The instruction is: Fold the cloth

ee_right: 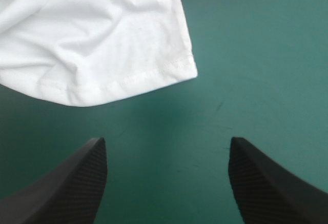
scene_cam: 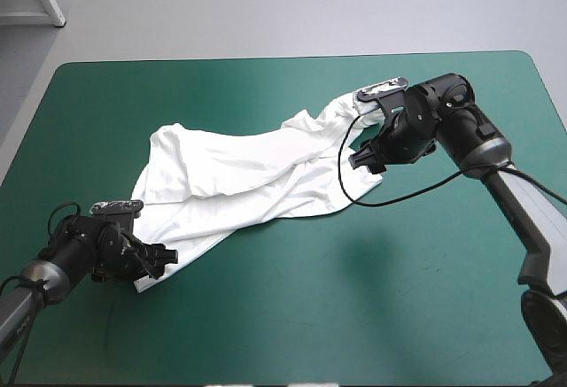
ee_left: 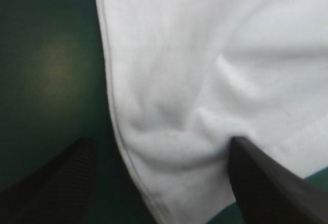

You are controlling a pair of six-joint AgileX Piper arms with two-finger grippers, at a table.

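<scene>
The white T-shirt [scene_cam: 239,174] lies loosely spread and wrinkled on the teal-green cover, running diagonally from near left to far right. My left gripper [scene_cam: 162,260] is at its near-left corner, low over the table. In the left wrist view that gripper [ee_left: 160,142] is open, with a hemmed corner of the T-shirt [ee_left: 205,80] lying between its fingers. My right gripper [scene_cam: 365,158] hovers by the shirt's far-right end. In the right wrist view it [ee_right: 166,141] stands open over bare cover, and a hemmed sleeve of the T-shirt [ee_right: 97,44] lies just ahead of it.
Bare teal-green cover [scene_cam: 354,298] stretches across the near half and to the right. The table's far edge [scene_cam: 292,58] runs behind the shirt.
</scene>
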